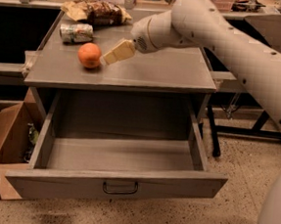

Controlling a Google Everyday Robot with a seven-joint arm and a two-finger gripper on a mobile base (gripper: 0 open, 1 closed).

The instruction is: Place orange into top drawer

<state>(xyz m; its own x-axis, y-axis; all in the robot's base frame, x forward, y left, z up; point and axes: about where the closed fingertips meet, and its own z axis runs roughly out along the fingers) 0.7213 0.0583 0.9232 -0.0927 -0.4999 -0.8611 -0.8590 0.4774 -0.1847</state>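
The orange (89,55) sits on the grey table (154,72), toward its left side, a little nearer than a silver-green can (76,33) lying on its side. A crumpled snack bag (97,12) rests at the far left corner. The robot's white arm (225,43) reaches in from the right, and its cream gripper (108,58) points down-left, its tip just beside the orange's right side; whether it is open or closed I cannot tell. Below, the top drawer (122,154) stands pulled out toward me. A cardboard box (3,136) sits on the floor at its left.

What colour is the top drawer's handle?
The handle is dark, nearly black, on the grey top drawer, camera view; the claw is beside the orange.
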